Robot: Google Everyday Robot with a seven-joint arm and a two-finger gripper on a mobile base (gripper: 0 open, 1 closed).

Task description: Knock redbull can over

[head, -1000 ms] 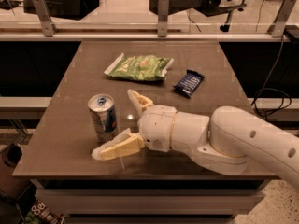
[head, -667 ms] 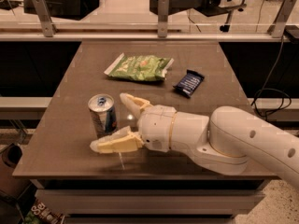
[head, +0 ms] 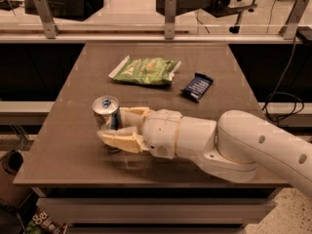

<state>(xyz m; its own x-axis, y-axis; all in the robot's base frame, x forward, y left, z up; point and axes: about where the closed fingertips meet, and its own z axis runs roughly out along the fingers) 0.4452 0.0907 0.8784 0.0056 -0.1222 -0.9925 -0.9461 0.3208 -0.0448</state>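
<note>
My fingers [head: 110, 125]: spread apart, lying low and roughly level over the bench [head: 73, 150], one on each side of the redbull can.
Redbull can [head: 106, 115]: upright on the bench in the gap between my fingers, close to their tips. Its silver top with the pull tab faces up, above the level of both fingers.
Nearer finger [head: 116, 139]: the pale yellowish one on the camera's side. It crosses in front of the lower part of the can and leaves the can's foot showing below it.
Farther finger [head: 132, 113]: runs along the other side of the can, its tip hidden behind the can's body.
Contact: I cannot tell whether either finger presses on the can or only lies just beside it.
Wrist [head: 165, 133]: white and rounded, directly behind my fingers, low over the bench.
Arm [head: 253, 145]: thick and white, trailing from the wrist across the right edge of the bench and out of the camera view.
Green snack bag [head: 146, 71]: lying flat on the bench beyond my farther finger, well apart from the can.
Dark blue wrapped bar [head: 197, 87]: flat on the bench just beside the bag, beyond my wrist and well apart from my fingers.
Bench surface: dark brown and flat. The can, the bag and the bar all rest on it.
</note>
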